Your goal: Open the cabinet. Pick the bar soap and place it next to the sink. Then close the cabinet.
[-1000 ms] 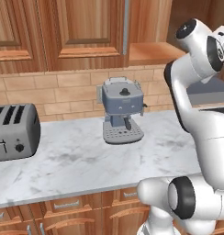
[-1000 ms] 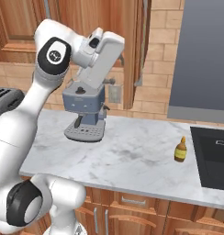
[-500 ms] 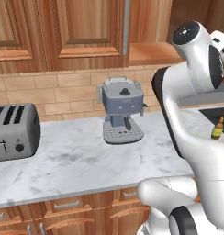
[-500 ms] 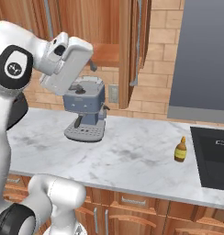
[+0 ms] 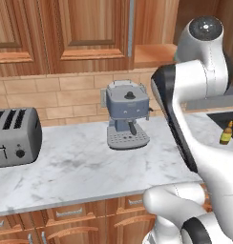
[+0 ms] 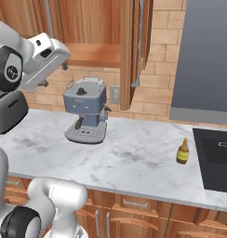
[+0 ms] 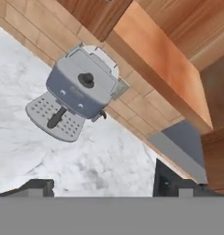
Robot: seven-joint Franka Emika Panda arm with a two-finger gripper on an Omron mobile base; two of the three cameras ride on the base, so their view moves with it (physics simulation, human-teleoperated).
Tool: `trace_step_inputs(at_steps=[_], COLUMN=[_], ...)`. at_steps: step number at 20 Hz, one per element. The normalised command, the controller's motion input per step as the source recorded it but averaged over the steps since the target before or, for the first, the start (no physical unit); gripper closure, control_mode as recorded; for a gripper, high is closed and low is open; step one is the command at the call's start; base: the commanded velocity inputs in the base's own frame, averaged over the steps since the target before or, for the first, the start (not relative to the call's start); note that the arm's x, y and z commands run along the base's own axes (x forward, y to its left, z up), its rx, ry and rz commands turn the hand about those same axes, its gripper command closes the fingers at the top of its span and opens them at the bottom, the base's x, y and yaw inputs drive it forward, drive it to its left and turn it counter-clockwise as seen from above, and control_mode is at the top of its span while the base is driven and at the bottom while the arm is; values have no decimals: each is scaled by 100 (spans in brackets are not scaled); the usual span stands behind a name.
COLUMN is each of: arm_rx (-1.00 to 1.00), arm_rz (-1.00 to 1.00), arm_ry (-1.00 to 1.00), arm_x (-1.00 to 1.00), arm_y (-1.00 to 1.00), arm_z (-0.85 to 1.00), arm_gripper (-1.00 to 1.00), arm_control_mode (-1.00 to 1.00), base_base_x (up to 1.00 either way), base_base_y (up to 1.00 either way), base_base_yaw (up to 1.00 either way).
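The cabinet (image 6: 110, 42) stands with its right door swung out edge-on toward the tabletop (image 6: 134, 162), its long silver handle facing outward; the lower shelf inside is lit and, as far as these views reach, bare. The bar soap cannot be made out on that shelf or anywhere on the marble, perhaps because it is too small or sits deeper in the cabinet. The sink (image 6: 217, 158) is sunk into the right end of the tabletop, with a small amber bottle (image 6: 182, 152) just beside its left rim. A blue-grey coffee machine (image 6: 86, 109) stands against the back edge, below the open compartment, and a toaster (image 5: 15, 136) sits toward the left end.

The tool (image 7: 102, 190) is held high over the tabletop, in front of the cabinet; in the hand view two dark fingertips (image 7: 38, 186) rise well apart at the bottom, with nothing between them, so the tool appears spread and empty.

Risks from here, as judged:
- A reach into the compartment could clip the edge-on door or the shelf lip, since the opening is narrow beside the arm's bulky wrist.
- A low approach could strike the top of the coffee machine directly beneath.
- The amber bottle could be taken for the soap, being the only small item near the sink.
- A spread tool closing on so tiny a block could push it deeper.
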Motion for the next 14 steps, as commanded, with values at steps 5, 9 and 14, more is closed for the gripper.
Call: trace_step_inputs(at_steps=[5,9,14], arm_rx=[37,36,28], arm_rz=[26,15,4], arm_ry=[-10,-20,-20], arm_x=[49,68,73], arm_y=[86,42,16], arm_z=[11,0,3], arm_gripper=[-100,-100,-100], arm_control_mode=[-100,-100,-100], base_base_x=[0,0,0], base_base_y=[0,0,0], base_base_yaw=[0,0,0])
